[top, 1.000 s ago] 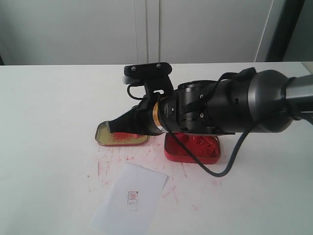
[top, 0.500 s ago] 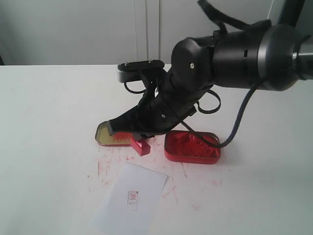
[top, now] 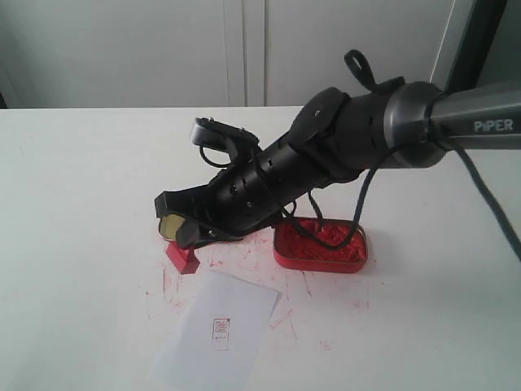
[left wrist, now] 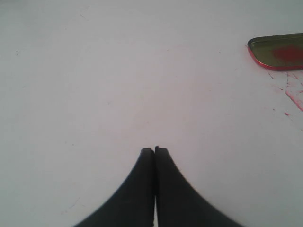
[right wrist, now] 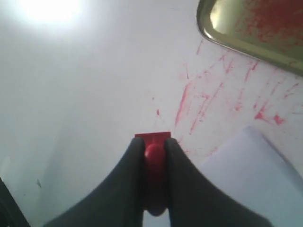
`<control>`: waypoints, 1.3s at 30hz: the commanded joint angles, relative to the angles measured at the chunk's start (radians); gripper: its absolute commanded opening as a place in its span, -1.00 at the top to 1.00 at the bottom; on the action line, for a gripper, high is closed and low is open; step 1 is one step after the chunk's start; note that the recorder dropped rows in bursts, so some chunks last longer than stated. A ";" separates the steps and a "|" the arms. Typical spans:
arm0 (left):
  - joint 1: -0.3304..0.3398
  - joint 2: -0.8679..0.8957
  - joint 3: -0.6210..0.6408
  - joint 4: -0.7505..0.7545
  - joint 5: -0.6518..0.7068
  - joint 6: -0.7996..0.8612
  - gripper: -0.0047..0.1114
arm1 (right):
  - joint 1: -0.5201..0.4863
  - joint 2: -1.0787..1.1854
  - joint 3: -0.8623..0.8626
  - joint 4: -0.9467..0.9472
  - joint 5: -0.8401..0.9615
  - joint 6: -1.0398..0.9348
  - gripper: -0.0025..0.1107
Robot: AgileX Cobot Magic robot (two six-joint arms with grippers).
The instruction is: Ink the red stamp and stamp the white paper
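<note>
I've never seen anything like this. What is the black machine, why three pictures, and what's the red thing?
It is a robot arm over a white table. The wide picture comes from a camera off the arms; the other two come from cameras on each wrist. The right gripper pinches a small red stamp. The left gripper is shut and empty. On the table lie a white paper bearing a small red print, a red ink tin and a gold lid.

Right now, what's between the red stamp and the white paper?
Between the red stamp and the white paper: only ink-streaked table, seen in the exterior view.
</note>
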State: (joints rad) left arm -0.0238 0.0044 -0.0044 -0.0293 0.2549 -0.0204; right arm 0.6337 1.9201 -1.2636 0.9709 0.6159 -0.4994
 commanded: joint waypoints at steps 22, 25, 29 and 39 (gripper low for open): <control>0.002 -0.004 0.004 0.000 0.000 -0.002 0.92 | 0.120 0.134 -0.003 0.521 -0.271 -0.089 0.96; 0.002 -0.004 0.004 0.000 0.000 -0.002 0.92 | 0.136 0.134 -0.001 0.521 -0.324 -0.030 0.96; 0.002 -0.004 0.004 0.000 0.000 -0.002 0.92 | 0.139 0.136 0.013 0.519 -0.361 -0.007 0.96; 0.002 -0.004 0.004 0.000 0.000 -0.002 0.92 | 0.139 0.151 0.067 0.519 -0.438 0.073 0.96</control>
State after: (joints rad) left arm -0.0238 0.0044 -0.0044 -0.0293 0.2549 -0.0204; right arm 0.7692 2.0709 -1.2024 1.4854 0.1900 -0.4546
